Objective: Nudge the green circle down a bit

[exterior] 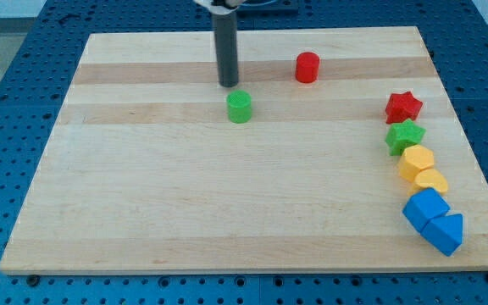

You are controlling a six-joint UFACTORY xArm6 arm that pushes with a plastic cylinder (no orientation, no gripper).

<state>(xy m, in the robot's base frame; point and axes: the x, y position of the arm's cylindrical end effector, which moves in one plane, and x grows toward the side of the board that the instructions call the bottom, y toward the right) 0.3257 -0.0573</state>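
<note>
Green circle (239, 108), ribbed cylinder, my tip (228, 85) just above

My tip (228, 85) low at the board, dark rod upright above it

Wooden board (185, 212) under coloured blocks (418, 161)

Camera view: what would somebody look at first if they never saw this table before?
Probably my tip, a dark rod just above the green circle near the view's top. Next, the colourful line down the view's right: red star, green star, two yellow blocks, two blue blocks.
</note>
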